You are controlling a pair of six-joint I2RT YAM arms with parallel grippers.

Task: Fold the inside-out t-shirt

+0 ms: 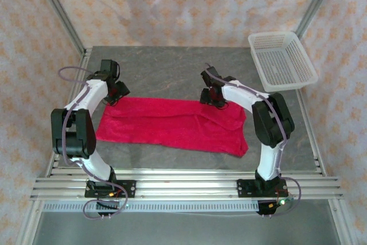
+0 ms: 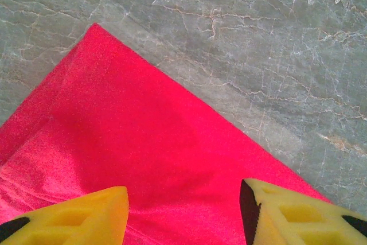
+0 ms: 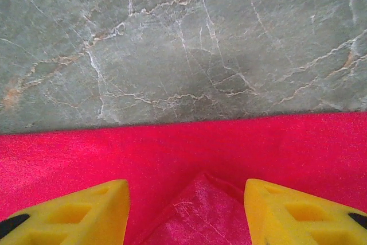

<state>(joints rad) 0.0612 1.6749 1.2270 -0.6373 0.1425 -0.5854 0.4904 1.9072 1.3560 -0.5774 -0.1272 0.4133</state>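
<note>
The inside-out t-shirt (image 1: 172, 123) is bright red and lies flat on the grey marbled table as a wide folded band. My left gripper (image 1: 117, 94) hovers over its far left corner. In the left wrist view the gripper (image 2: 183, 213) is open, and its yellow fingers (image 2: 86, 216) straddle the red cloth (image 2: 132, 136) without pinching it. My right gripper (image 1: 211, 97) is over the far edge near the right end. It stands open (image 3: 186, 213) above the cloth (image 3: 172, 153), where a folded triangular flap (image 3: 198, 216) lies between the fingers.
A white plastic basket (image 1: 281, 59) stands at the back right of the table. Bare grey tabletop (image 1: 166, 70) runs behind the shirt. Patterned walls and metal frame posts enclose the workspace, and a slotted rail (image 1: 183, 187) lines the near edge.
</note>
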